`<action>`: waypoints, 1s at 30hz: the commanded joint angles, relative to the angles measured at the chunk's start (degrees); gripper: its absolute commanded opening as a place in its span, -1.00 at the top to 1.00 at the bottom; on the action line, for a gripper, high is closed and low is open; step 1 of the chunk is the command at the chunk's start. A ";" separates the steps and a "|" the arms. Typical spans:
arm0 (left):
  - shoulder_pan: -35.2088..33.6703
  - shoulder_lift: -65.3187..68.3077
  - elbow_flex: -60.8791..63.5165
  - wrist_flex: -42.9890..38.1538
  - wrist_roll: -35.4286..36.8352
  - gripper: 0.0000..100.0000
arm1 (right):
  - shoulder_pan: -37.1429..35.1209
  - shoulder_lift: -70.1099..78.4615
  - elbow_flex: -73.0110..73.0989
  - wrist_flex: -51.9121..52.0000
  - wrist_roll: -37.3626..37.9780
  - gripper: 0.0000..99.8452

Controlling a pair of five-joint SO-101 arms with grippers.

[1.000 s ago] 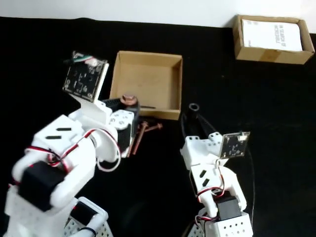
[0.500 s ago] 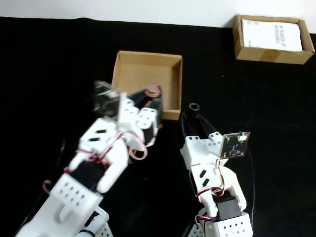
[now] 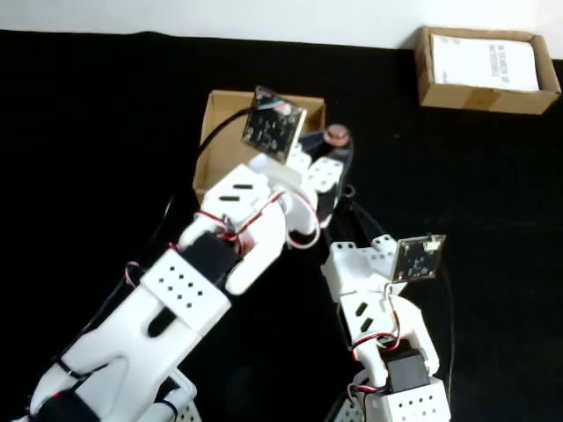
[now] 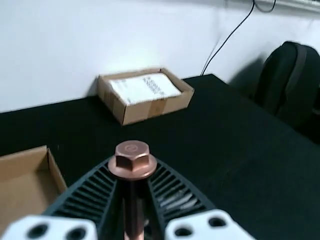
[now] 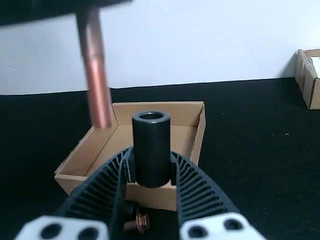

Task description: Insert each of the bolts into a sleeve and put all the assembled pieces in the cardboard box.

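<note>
My left gripper (image 4: 132, 187) is shut on a copper bolt (image 4: 131, 165), held upright with its hex head up. In the high view that bolt's head (image 3: 336, 135) hangs by the right rim of the open cardboard box (image 3: 227, 132). My right gripper (image 5: 150, 175) is shut on a black sleeve (image 5: 151, 148), upright with its bore open at the top. The bolt's shank (image 5: 96, 80) hangs above and a little to one side of the sleeve. In the high view the sleeve (image 3: 349, 190) stands just below the left arm's wrist. More bolts (image 5: 137, 221) lie on the table in front of the box (image 5: 150, 192).
A second cardboard box (image 3: 486, 69) holding a white booklet sits at the back right corner of the black table. The left arm (image 3: 202, 281) stretches diagonally across the table's middle and covers part of the open box.
The left arm has swung right and forward with the bolt, from the box's front left to its right rim, close above the sleeve. The right arm has kept still.
</note>
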 commanded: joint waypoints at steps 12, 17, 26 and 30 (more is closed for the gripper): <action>4.44 6.20 -9.71 -1.58 -4.13 0.99 | -0.31 -0.84 6.29 -1.01 -0.44 0.99; 4.97 8.04 -9.80 -1.76 -4.13 0.99 | -0.31 -0.84 5.93 -1.01 -0.44 0.99; 3.65 10.77 -12.00 -1.76 -4.22 0.99 | -0.31 -0.84 4.18 -0.92 -0.44 0.99; 3.65 11.38 -13.23 -1.49 -4.22 0.99 | -0.22 -0.84 4.18 -0.92 -0.35 0.99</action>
